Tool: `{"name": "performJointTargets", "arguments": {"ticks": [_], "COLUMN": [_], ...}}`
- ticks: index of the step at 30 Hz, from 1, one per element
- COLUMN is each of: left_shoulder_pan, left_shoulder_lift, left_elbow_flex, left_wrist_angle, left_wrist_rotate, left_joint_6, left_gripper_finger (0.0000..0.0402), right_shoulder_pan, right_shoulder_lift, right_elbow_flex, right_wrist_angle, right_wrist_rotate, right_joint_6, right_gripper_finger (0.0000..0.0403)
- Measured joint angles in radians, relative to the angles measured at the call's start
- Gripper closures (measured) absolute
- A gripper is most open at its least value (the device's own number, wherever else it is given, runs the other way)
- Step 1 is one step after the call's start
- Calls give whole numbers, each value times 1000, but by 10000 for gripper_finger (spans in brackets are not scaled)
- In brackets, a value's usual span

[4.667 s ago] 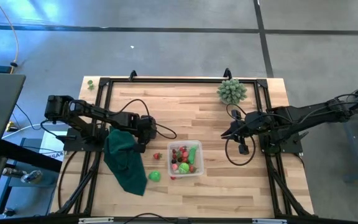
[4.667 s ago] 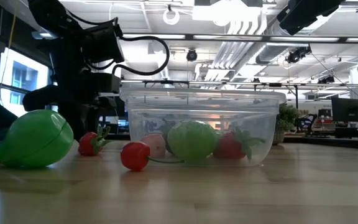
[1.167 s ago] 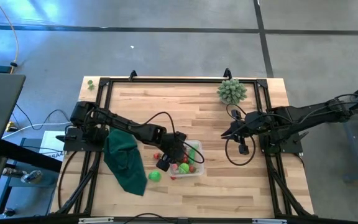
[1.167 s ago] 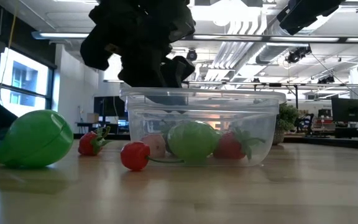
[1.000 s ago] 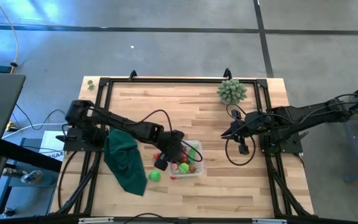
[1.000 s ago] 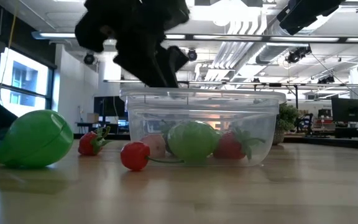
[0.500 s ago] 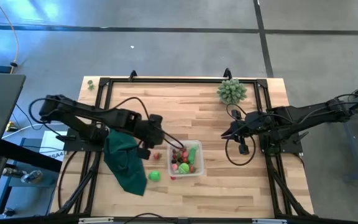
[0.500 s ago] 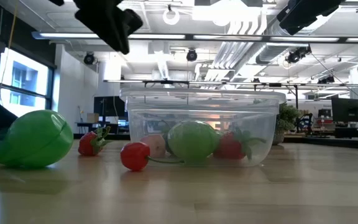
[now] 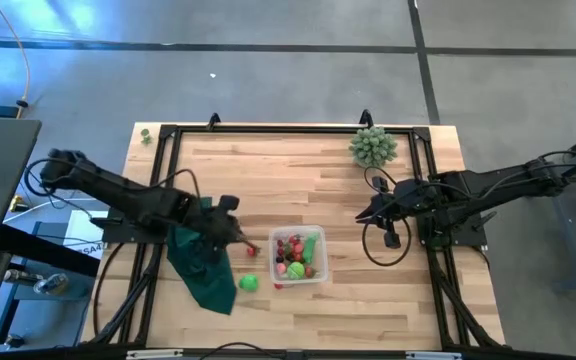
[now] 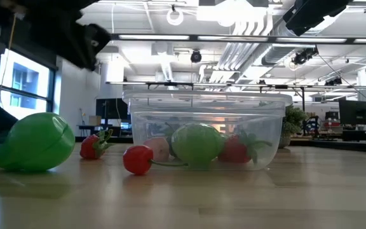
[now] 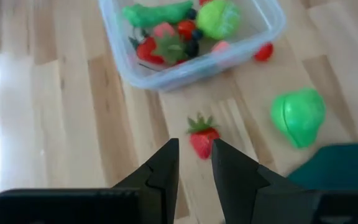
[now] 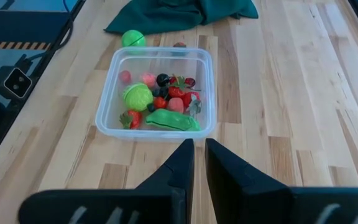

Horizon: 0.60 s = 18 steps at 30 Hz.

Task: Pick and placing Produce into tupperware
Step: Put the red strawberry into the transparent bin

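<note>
The clear tupperware (image 9: 299,280) sits near the table's middle, holding red, pink and green produce; the low view shows its see-through wall (image 10: 202,108). Outside it, on the wood, rest a strawberry (image 11: 202,142), a round green piece (image 11: 298,115) and a small red piece (image 11: 264,51). My left gripper (image 9: 236,236) hovers left of the tupperware at the cloth's edge, narrowly open, with the strawberry (image 9: 252,250) just ahead of its fingertips and untouched. My right gripper (image 9: 366,214) waits shut to the tupperware's right.
A dark green cloth (image 9: 203,262) lies crumpled left of the tupperware, under my left arm. A pale green spiky plant (image 9: 373,147) stands at the far right corner. Bare wood stretches between the tupperware and the far edge and along the near edge.
My left gripper has drawn back from above the tupperware's left rim toward the table's left and risen, and now hangs over the cloth's edge. The tupperware and the loose pieces on the wood have stayed put.
</note>
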Motion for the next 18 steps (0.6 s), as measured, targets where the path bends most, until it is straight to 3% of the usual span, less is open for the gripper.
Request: {"name": "performJointTargets", "arguments": {"ticks": [9,18], "left_shoulder_pan": [-33,-33], "left_shoulder_lift": [7,81], "left_elbow_flex": [-259,-297], "left_wrist_angle": [384,499], "left_wrist_rotate": [5,-2], "left_joint_6": [-56,-53], "left_gripper_finger": [318,301], "right_shoulder_pan": [0,0], "right_shoulder_lift": [-1,0], "right_elbow_flex": [0,0], "right_wrist_angle": [-1,0], "right_wrist_rotate": [0,0], "right_joint_6": [0,0], "right_gripper_finger": [373,373]}}
